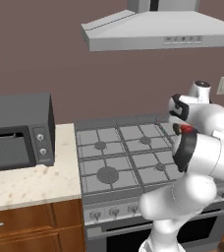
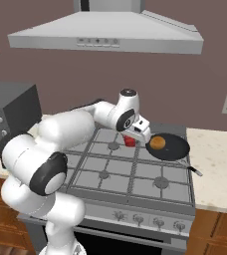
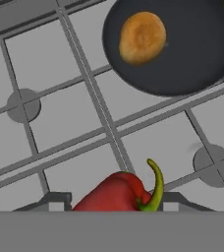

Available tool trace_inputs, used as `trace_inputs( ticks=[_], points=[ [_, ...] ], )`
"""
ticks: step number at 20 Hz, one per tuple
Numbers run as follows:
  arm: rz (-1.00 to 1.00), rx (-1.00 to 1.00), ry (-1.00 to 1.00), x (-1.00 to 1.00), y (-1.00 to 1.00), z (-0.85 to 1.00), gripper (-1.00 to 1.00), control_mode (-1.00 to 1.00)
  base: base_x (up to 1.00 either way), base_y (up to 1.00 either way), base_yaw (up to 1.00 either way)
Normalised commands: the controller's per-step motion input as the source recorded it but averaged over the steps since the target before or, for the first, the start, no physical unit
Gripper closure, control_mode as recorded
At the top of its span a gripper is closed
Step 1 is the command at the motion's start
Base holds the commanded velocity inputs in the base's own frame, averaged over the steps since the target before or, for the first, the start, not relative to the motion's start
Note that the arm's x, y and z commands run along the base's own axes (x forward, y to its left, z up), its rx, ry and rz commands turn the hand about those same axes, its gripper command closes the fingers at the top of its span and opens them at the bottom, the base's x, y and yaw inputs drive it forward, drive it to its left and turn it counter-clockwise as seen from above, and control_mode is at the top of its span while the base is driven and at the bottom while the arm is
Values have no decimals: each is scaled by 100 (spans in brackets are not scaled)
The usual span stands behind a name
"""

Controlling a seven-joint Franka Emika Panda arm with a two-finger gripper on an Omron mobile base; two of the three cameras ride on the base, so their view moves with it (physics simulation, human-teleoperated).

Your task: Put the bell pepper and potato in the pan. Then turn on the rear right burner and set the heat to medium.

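The red bell pepper [image 3: 116, 194] with its green stem sits between my gripper's [image 3: 115, 202] two fingertips, which are shut on it. In the right base view the gripper [image 2: 131, 137] holds the bell pepper [image 2: 130, 141] just over the stove grate, a little left of the pan. The black pan [image 2: 175, 148] rests on the rear right grate, its thin handle pointing to the front right. The golden-brown potato [image 2: 158, 143] lies inside it. In the hand view the potato [image 3: 142, 38] lies in the pan [image 3: 197, 44] at the upper right, apart from the pepper.
The stove's grey grates [image 1: 109, 157] span several burners, with a row of knobs [image 2: 150, 220] along the front. A dark microwave [image 1: 18, 133] stands on the left counter. A range hood [image 2: 105, 35] hangs overhead. Pale counter [image 2: 217, 164] lies to the right of the stove.
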Motion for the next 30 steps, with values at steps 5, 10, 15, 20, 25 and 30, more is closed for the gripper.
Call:
trace_inputs(
  ticks=[5, 10, 15, 20, 25, 30],
  points=[
    [-3, -2, 1, 35, -46, 0, 100, -100, 0, 0, 0],
    [-3, 0, 0, 43, -55, 0, 100, -100, 0, 0, 0],
    [0, 0, 0, 44, -50, -3, 100, -100, 0, 0, 0],
    [0, 0, 0, 52, -45, -18, 100, -100, 0, 0, 0],
    [0, 0, 0, 42, -23, -11, 100, -100, 0, 0, 0],
    [0, 0, 0, 16, -4, -41, 100, -100, 0, 0, 0]
  ],
)
